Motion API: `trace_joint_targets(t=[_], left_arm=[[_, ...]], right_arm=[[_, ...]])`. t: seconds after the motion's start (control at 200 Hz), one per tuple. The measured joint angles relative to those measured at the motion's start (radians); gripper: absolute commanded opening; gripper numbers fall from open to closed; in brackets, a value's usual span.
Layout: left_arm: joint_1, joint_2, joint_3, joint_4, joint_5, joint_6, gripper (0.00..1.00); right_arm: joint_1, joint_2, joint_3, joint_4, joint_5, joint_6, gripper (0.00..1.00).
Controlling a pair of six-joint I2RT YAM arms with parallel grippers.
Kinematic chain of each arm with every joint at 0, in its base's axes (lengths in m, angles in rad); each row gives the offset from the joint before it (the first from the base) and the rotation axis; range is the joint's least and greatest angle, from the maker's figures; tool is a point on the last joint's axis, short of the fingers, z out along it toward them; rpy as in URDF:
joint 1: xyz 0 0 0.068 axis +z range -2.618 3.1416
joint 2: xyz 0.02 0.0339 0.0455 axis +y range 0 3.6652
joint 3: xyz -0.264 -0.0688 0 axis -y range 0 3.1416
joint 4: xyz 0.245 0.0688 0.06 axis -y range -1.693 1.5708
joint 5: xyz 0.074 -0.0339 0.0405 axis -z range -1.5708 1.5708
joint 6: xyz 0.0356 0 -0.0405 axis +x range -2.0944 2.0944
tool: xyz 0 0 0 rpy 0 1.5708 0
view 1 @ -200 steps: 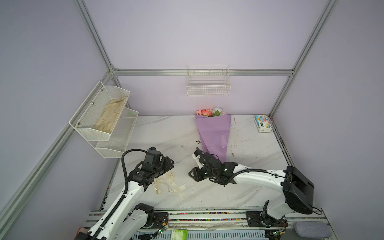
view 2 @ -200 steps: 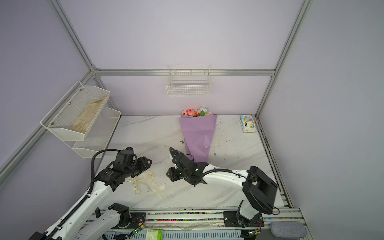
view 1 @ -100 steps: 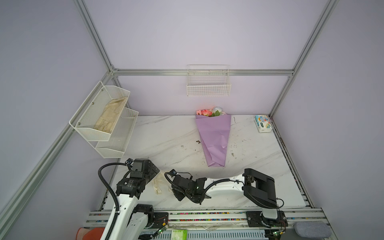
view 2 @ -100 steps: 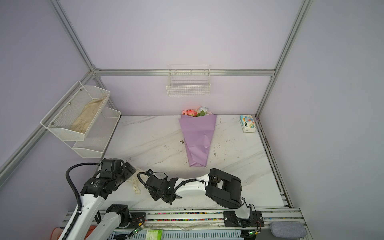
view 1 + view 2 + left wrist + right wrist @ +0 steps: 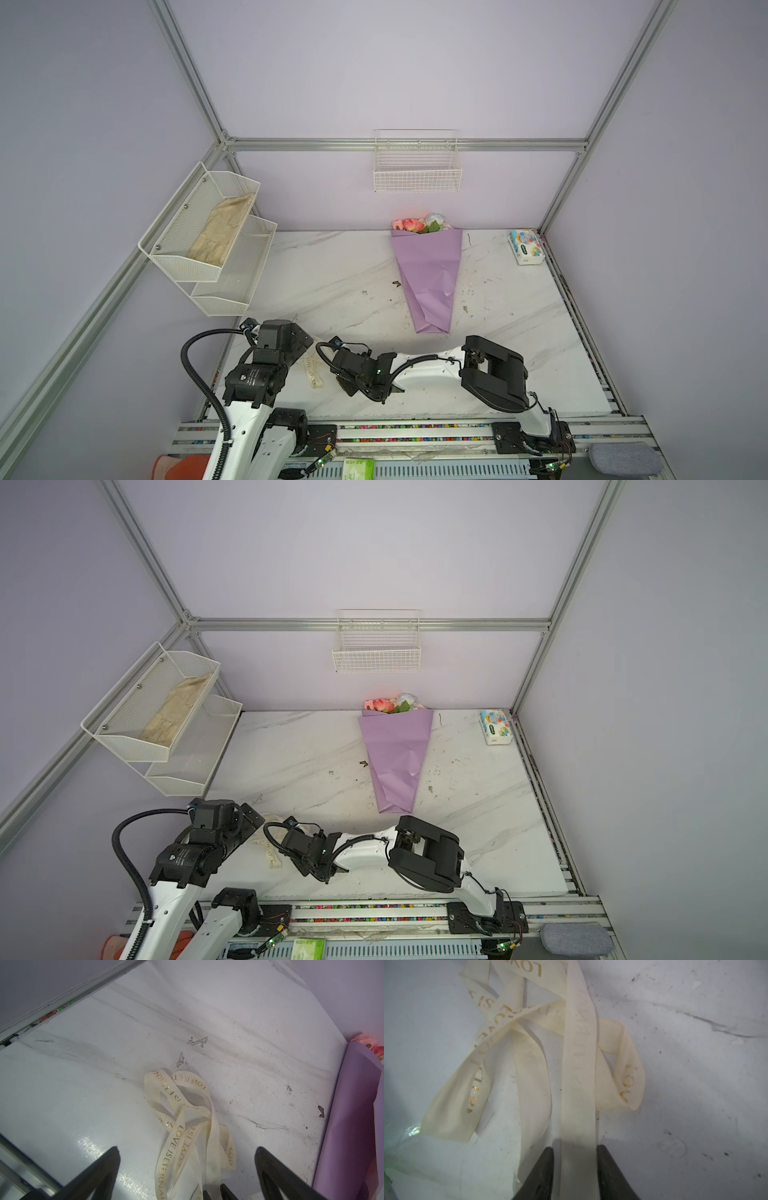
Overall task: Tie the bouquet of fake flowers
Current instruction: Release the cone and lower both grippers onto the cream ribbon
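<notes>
Tabletop [image 5: 332, 282], white marble pattern, scuffed and speckled.

The bouquet of fake flowers [image 5: 428, 282] lies flat in both top views [image 5: 395, 758], just past centre toward 12 o'clock. It is wrapped in lilac paper. The pink and pale blue heads point to 12 o'clock against the back wall, and the folded narrow end points to 6 o'clock. We see nothing wound round the paper. Neither arm touches it.

The cream ribbon [image 5: 313, 372], lettered in gold "LOVE IS ETERNAL", lies in a loose tangle at 7 o'clock on the tabletop, well apart from the bouquet.

The left end effector [image 5: 187, 1148] is released. Its black fingers [image 5: 99, 1167] stand spread wide, with the ribbon [image 5: 187, 1122] lying on the tabletop between and beyond them, and neither finger closed on a strand.

The right end effector [image 5: 575, 1147] reaches across from 5 o'clock to the same tangle. One flat strand of ribbon [image 5: 579, 1064] runs straight out between its fingers [image 5: 542, 1167], which stand just at the strand's two edges. We cannot tell whether they pinch it or only flank it.

Tissue pack [image 5: 525, 247] in the 1 o'clock corner. White wire basket [image 5: 417, 174] on the back wall at 12 o'clock. Two-tier mesh shelf [image 5: 208, 266] on the wall at 9 o'clock.
</notes>
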Motion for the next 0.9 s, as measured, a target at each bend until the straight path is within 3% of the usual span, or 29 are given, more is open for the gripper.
trace_joint_targets(t=[0.055, 0.14, 0.315, 0.59, 0.8, 0.9], left_arm=[[0.0, 0.0, 0.0, 0.0, 0.0, 0.004, 1.0], [0.0, 0.0, 0.0, 0.001, 0.0, 0.005, 1.0], [0.0, 0.002, 0.0, 0.003, 0.02, 0.024, 1.0], [0.0, 0.02, 0.0, 0.009, 0.057, 0.056, 1.0], [0.0, 0.057, 0.0, 0.021, 0.1, 0.09, 0.98], [0.0, 0.078, 0.0, 0.051, 0.154, 0.122, 0.92]], right_arm=[[0.0, 0.0, 0.0, -0.005, 0.012, 0.011, 0.11], [-0.003, 0.0, 0.005, -0.015, 0.023, 0.015, 0.0], [-0.016, -0.017, -0.001, -0.051, 0.035, 0.035, 0.0], [-0.087, -0.163, -0.101, -0.15, 0.046, 0.068, 0.0], [-0.127, -0.425, -0.249, -0.234, 0.08, 0.133, 0.0], [-0.142, -0.598, -0.307, -0.298, 0.125, 0.188, 0.0]])
